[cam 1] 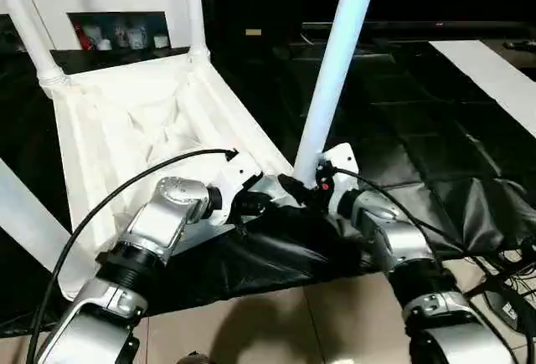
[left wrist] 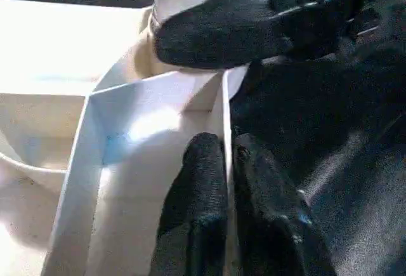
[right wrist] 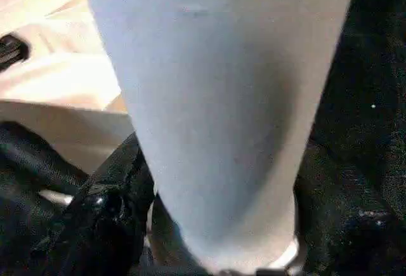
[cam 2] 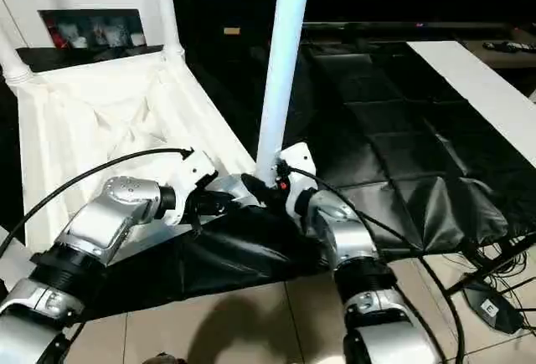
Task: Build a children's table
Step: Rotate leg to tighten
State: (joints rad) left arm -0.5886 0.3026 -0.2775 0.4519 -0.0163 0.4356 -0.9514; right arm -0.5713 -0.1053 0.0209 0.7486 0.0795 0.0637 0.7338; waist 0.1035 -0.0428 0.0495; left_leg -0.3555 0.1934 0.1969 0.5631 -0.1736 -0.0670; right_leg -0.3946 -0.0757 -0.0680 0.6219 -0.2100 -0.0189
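The children's table top lies upside down, its ribbed underside facing up. Two white tube legs stand in its far corner sockets, and another leg crosses the picture's left edge. A fourth leg rises from the near right corner. My left gripper is shut on the thin rim wall beside that corner, one finger on each side. My right gripper is shut on the base of the near leg, with one black finger curled around it.
A black sheet covers the raised work table under and right of the table top. A white cabinet stands behind it. A white strip lies at the far right. Cables lie on the tiles at the near right.
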